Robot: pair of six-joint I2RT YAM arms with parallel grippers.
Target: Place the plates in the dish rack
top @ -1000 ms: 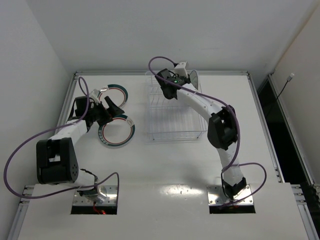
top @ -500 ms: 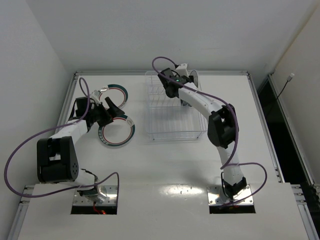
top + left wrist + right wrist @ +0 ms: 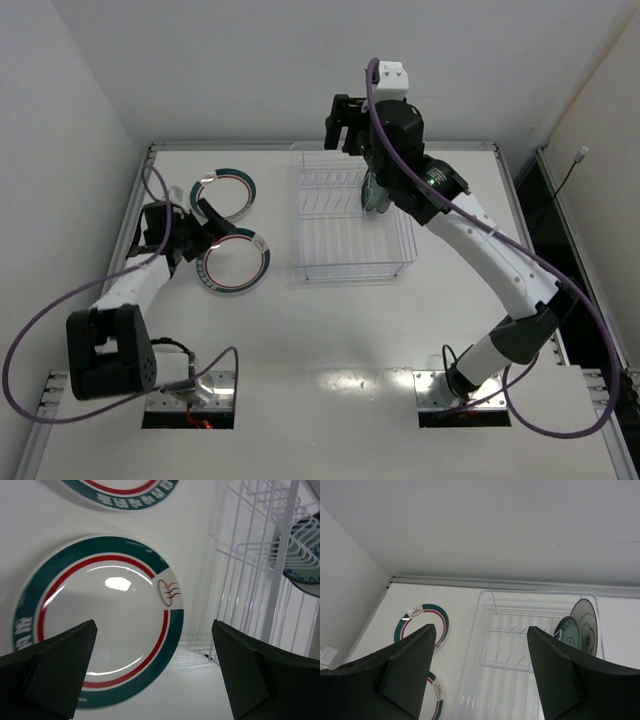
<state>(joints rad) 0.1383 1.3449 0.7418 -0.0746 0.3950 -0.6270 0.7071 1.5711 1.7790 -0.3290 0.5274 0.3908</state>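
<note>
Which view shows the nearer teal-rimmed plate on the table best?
Left wrist: the nearer teal-rimmed plate shows whole and large, though partly blurred. Top external shows it small, from above; right wrist catches only its edge.

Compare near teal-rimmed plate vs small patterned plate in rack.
The near teal-rimmed plate lies flat on the table; the small patterned plate stands upright in the dish rack. The first looks larger, white-centred with a red ring; the second is patterned teal. Both are round.

Free slots at the left of the dish rack (image 3: 345, 272); two upright plates (image 3: 584, 625) at its far right.
</note>
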